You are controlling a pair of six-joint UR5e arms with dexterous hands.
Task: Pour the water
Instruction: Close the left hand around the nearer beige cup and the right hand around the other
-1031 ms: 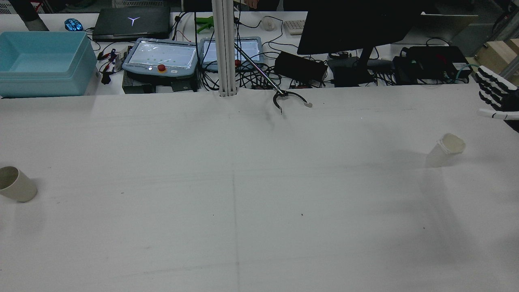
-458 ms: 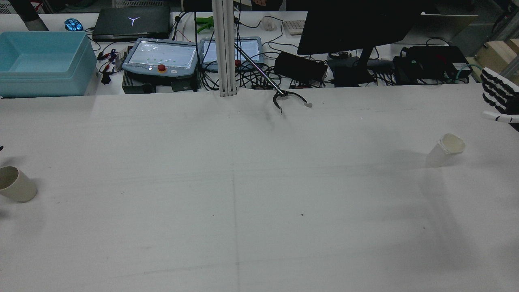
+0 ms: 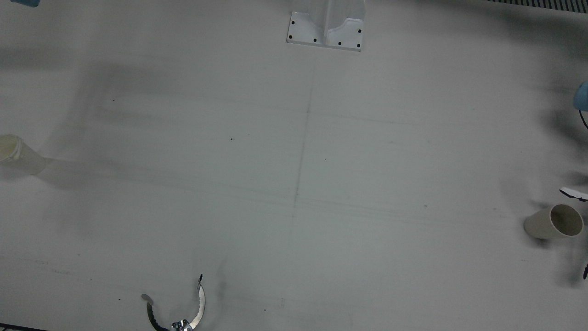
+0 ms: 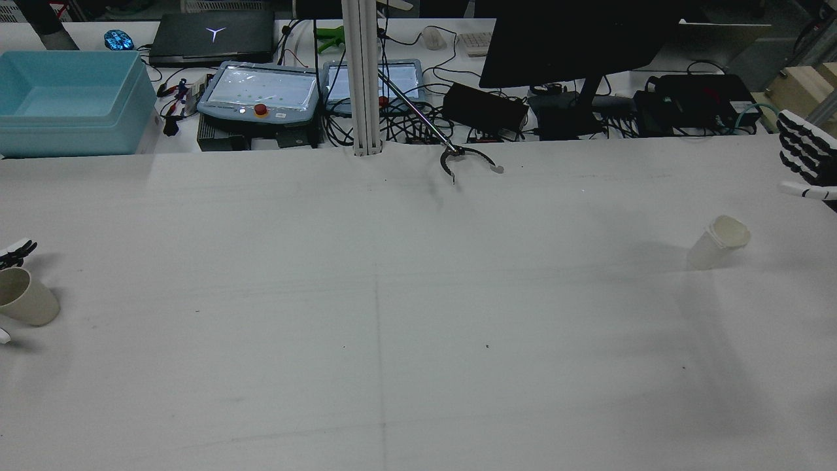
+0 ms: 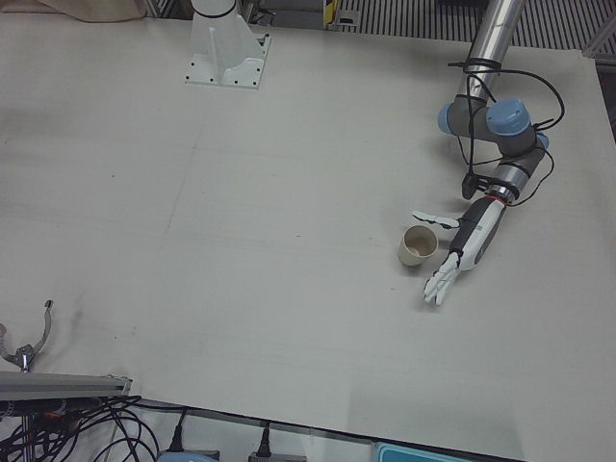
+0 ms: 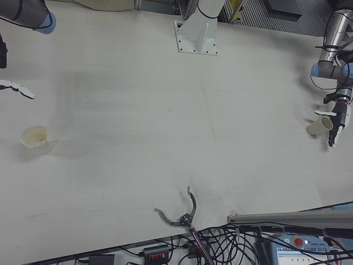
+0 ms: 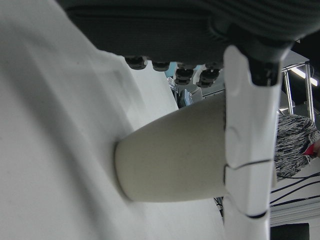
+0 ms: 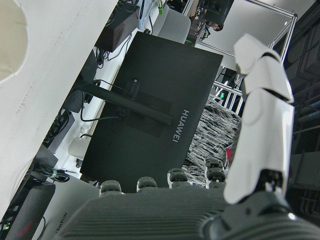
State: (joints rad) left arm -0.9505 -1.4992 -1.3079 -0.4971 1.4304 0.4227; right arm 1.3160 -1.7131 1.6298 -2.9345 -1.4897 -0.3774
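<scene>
A beige cup (image 4: 25,302) stands at the table's left edge; it also shows in the front view (image 3: 553,223) and the left-front view (image 5: 418,245). My left hand (image 5: 462,252) is open, with fingers spread on either side of this cup and not closed on it. In the left hand view the cup (image 7: 175,155) lies close under the palm. A translucent cup (image 4: 718,242) stands at the right. My right hand (image 4: 805,157) is open, beyond that cup and apart from it, at the edge of the rear view.
A metal grabber tool (image 4: 467,160) lies at the far middle of the table. A white post (image 4: 363,78) stands there. Behind the table are a blue bin (image 4: 72,98), teach pendants, cables and a black monitor (image 4: 575,39). A pedestal base (image 3: 326,27) sits near the arms.
My left hand's fingertips have come into the rear view at the left edge, on either side of the beige cup. My right hand has drifted slightly right. Both cups stay put.
</scene>
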